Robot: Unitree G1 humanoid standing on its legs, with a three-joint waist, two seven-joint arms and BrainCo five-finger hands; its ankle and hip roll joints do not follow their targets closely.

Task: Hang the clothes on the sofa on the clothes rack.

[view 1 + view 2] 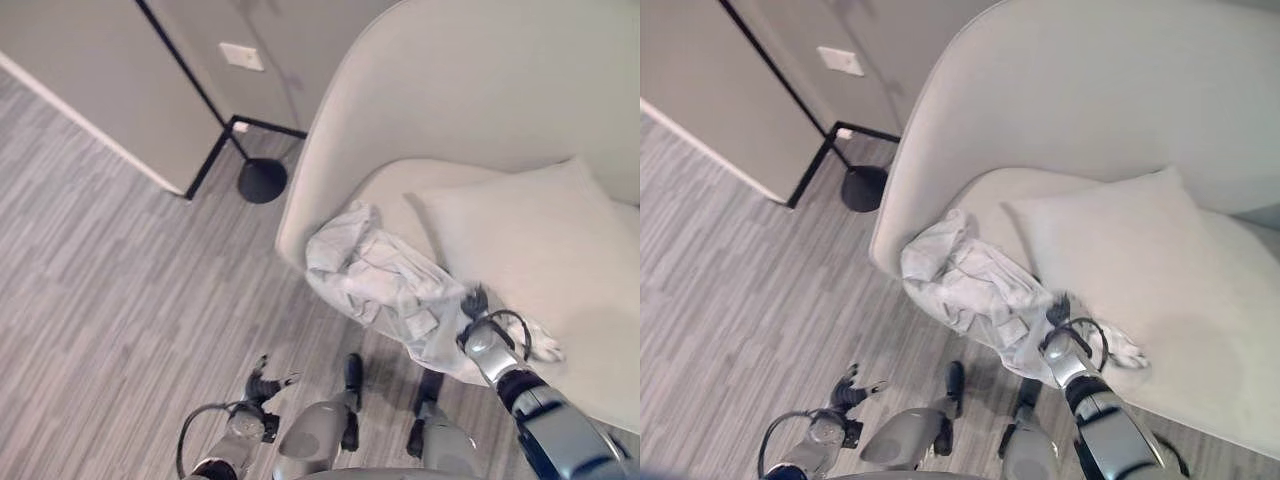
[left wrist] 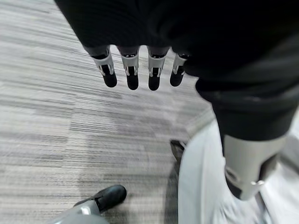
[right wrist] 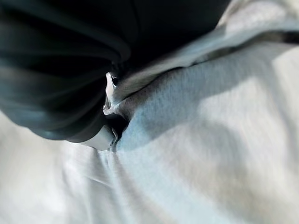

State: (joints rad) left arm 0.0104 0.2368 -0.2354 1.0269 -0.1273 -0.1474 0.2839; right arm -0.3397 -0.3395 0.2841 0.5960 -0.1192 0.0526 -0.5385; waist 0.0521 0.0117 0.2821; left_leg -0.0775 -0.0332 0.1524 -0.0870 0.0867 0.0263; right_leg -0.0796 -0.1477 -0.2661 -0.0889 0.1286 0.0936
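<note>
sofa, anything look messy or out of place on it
Yes: a pale garment lies crumpled on the sofa seat's front edge, partly hanging over it, beside the cushion. The right hand is down in its folds. Nothing looks spilled or damaged.

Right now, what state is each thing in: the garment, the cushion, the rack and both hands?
Light grey garment: crumpled, draped over the sofa's seat edge.
Cushion: lying flat on the seat, beside the garment.
Black clothes rack: standing, nothing hung on the part visible.
Right hand: on the garment, fingers hidden in cloth.
Left hand: over the floor, fingers straight, holding nothing.
</note>
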